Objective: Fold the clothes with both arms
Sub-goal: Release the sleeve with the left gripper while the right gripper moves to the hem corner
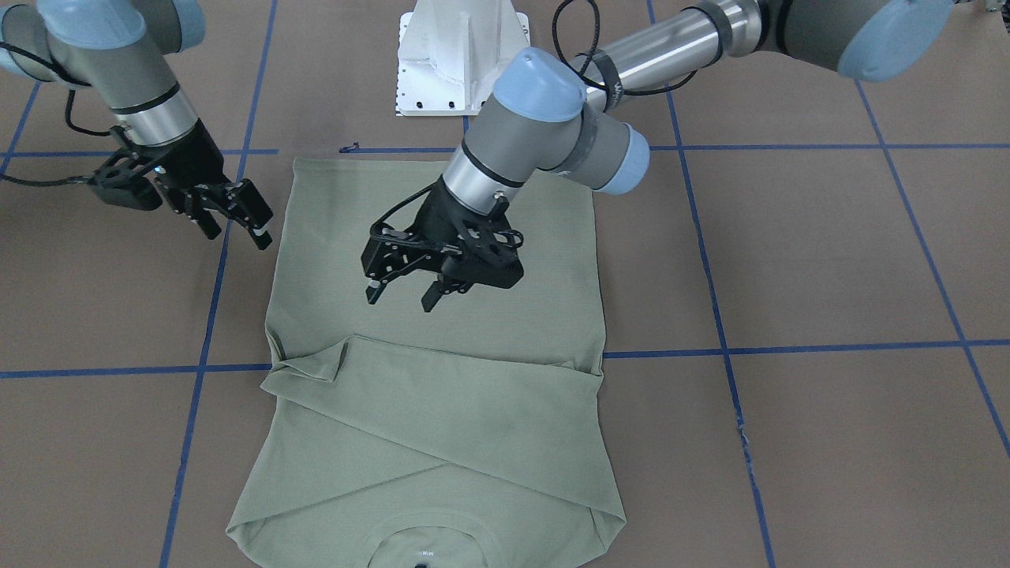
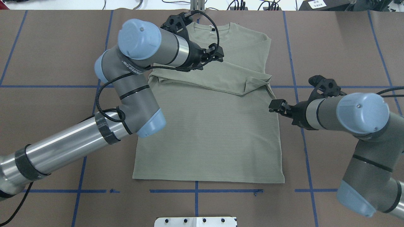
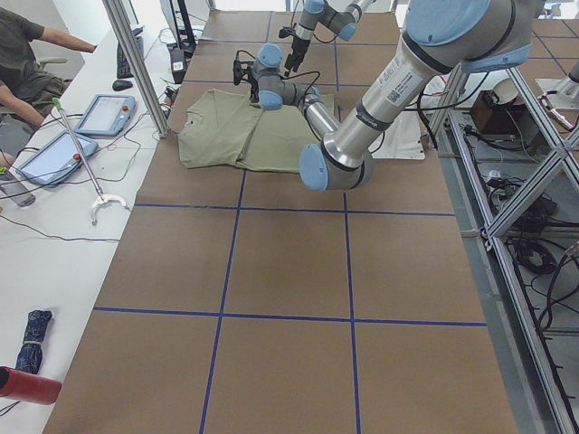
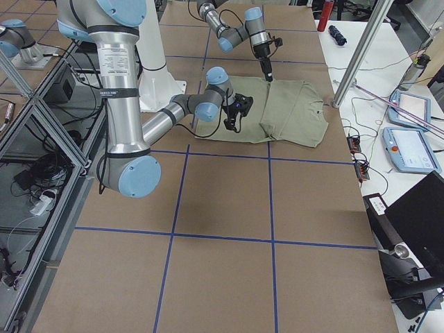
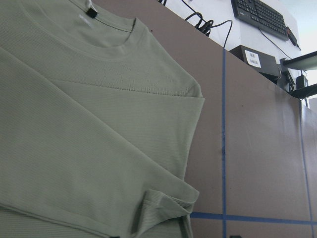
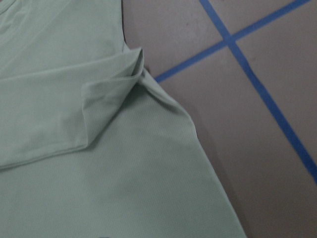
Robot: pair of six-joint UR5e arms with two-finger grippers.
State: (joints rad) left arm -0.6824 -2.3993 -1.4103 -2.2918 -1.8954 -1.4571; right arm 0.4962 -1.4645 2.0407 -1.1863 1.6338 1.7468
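**Loose cuff could spoil the fold**

The green shirt [image 1: 552, 300] is lying flat on the brown table [image 1: 828, 252]. Its sleeves [image 1: 442, 402] are lying crossed over the chest. The left gripper [image 1: 401, 298] is hanging high above the middle of the shirt. Its fingers are spread apart and are holding nothing. The right gripper [image 1: 237, 233] is moving just beside the shirt's side edge. Its fingers are spread apart too, and they are empty.

One cuff [image 1: 304, 369] is bunching up at the side edge near the right gripper. If a finger is bumping it on the way in, the sleeve could slide off and undo the fold. If the fingers are pinching only the top layer, the layers under it may be staying behind and wrinkling. The left arm [image 2: 132, 91] is reaching high across the shirt's side, so it is clear of the cloth.

The hem [image 1: 355, 162] is lying close to the white base [image 1: 458, 55]. The collar [image 2: 214, 26] is lying near the table's far edge. Bare table is showing on both sides of the shirt.
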